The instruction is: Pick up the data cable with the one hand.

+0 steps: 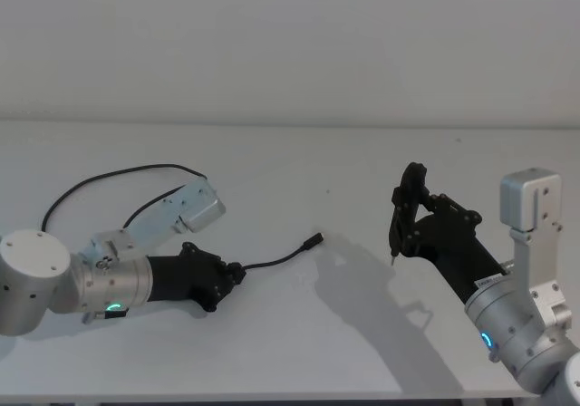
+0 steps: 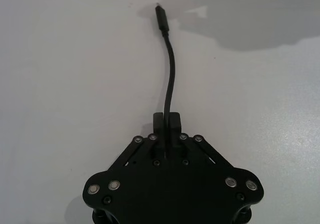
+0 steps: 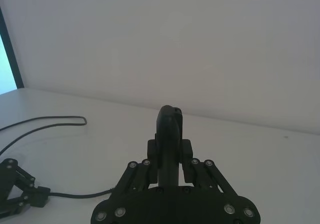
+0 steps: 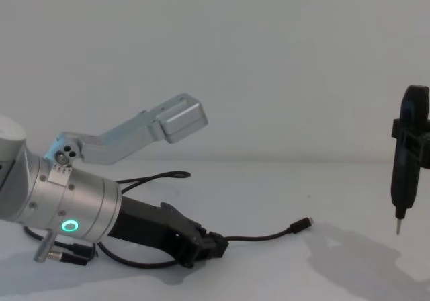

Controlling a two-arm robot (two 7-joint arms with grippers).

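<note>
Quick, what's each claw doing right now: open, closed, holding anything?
Left claw: closed on the data cable.
Right claw: closed on an upright black tool.

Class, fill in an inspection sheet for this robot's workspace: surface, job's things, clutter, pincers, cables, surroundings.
Surface: white table, crossed by the arms' shadows.
Job's things: data cable, black, its plug reaching out past the left pincer.
Clutter: nothing seen.
Pincers: left pincer low over the table, shut on the data cable near the plug end; right pincer raised, shut on an upright black tool with a metal tip.
Cables: the data cable's slack loops across the table behind the left arm.
Surroundings: plain white wall.
</note>
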